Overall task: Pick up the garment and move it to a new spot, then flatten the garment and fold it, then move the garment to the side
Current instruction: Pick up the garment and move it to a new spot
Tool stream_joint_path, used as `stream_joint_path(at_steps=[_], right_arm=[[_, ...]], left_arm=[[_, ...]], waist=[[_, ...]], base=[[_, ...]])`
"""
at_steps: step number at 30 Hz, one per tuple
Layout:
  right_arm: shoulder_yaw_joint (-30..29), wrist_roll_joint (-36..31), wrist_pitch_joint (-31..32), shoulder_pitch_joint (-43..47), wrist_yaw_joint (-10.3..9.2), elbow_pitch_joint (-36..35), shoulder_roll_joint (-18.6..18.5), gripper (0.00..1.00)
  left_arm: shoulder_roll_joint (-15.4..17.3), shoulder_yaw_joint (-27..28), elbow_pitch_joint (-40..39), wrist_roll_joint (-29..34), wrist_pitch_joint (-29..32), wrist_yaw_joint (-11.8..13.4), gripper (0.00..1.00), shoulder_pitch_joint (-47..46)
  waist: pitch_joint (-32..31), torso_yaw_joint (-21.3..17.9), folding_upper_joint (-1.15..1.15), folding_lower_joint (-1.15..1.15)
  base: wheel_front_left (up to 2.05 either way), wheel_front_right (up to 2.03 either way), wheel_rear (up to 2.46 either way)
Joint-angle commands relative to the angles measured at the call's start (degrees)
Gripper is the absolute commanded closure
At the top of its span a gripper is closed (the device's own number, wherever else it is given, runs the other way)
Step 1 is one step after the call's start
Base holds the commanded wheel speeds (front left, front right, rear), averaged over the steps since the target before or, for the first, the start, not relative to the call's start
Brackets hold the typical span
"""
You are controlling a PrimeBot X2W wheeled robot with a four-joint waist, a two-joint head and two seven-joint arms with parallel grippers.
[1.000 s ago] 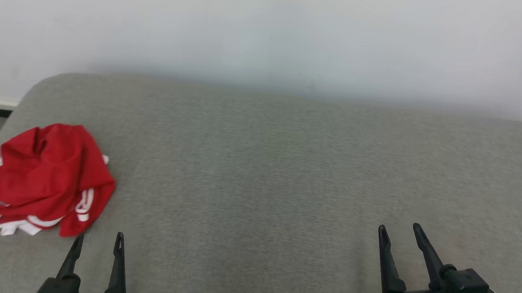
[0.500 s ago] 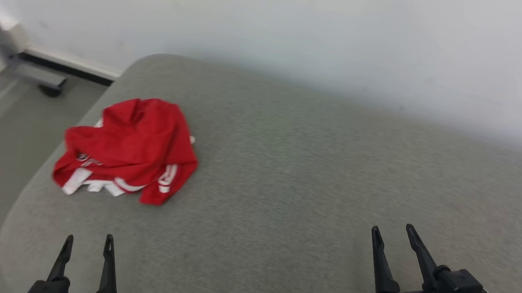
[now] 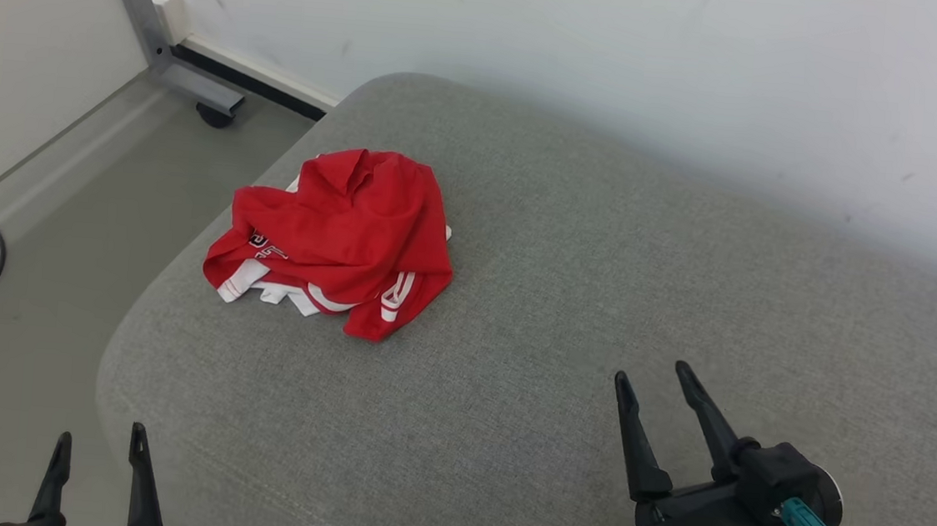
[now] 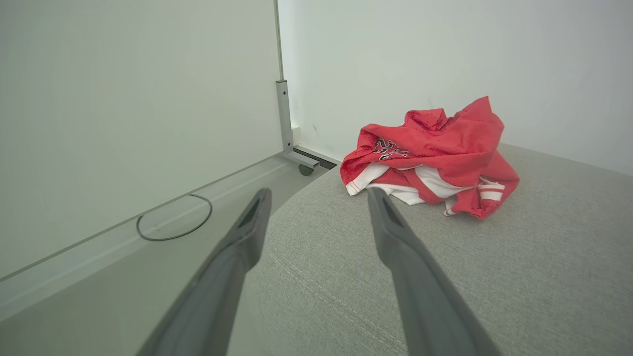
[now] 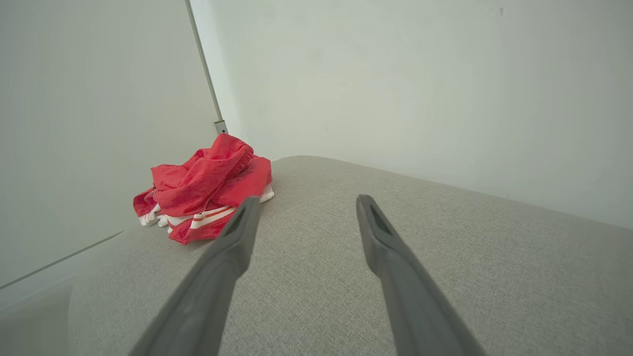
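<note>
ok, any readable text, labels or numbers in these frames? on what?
On the garment: a dark outlined print, letters or digits, too creased and small to read.
No other text to read.

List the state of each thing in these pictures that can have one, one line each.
garment: crumpled in a heap, unfolded, lying on the cushion near its left corner, not held
left gripper: fingers open, empty, apart from the garment
right gripper: fingers open, empty, above the cushion, apart from the garment
</note>
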Motion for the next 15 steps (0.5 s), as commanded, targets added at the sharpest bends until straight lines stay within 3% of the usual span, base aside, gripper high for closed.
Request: stream_joint_path(at_steps=[1, 6, 15], right_arm=[[0.53, 0.27, -0.02, -0.52, 0.19, 0.37, -0.26, 0.00], [1.22, 1.03, -0.02, -1.15, 0.19, 0.81, -0.97, 0.00], [-1.80, 0.74, -0.02, 1.12, 0.19, -0.50, -2.71, 0.00]], left_arm=[[-0.10, 0.22, -0.49, -0.77, -0.20, 0.41, 0.00, 0.53], [-0.10, 0.06, -0.81, -1.62, -0.20, 0.72, 0.00, 1.04], [-0.11, -1.30, 3.35, -2.02, -0.20, -2.78, 0.00, -4.59]], waist=[[0.85, 0.65, 0.00, 0.00], [1.51, 0.73, 0.00, 0.00], [3.43, 0.22, 0.00, 0.00]], base=[[0.00, 0.00, 0.00], [0.00, 0.00, 0.00], [0.00, 0.00, 0.00]])
